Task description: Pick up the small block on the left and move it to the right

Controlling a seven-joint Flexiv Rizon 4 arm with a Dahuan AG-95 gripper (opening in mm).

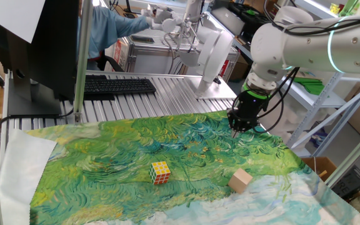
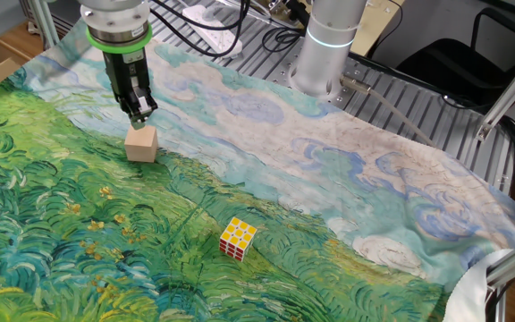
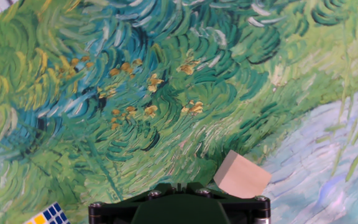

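The small block (image 1: 240, 180) is a plain tan wooden cube lying on the painted cloth (image 1: 167, 144), alone and untouched. In the other fixed view the small block (image 2: 141, 143) sits just below my gripper (image 2: 139, 112). My gripper (image 1: 236, 128) hangs above the cloth, farther back than the block, with its jaws shut and nothing between them. In the hand view the small block (image 3: 242, 174) lies low and to the right of my gripper (image 3: 179, 188), whose dark jaws are pressed together.
A yellow-and-white puzzle cube (image 1: 160, 172) lies on the cloth beside the block, and shows again as the puzzle cube (image 2: 238, 239) and the puzzle cube (image 3: 48, 216). A keyboard (image 1: 114, 85) and a monitor stand at the back. The arm's base (image 2: 325, 45) stands on the ribbed metal table.
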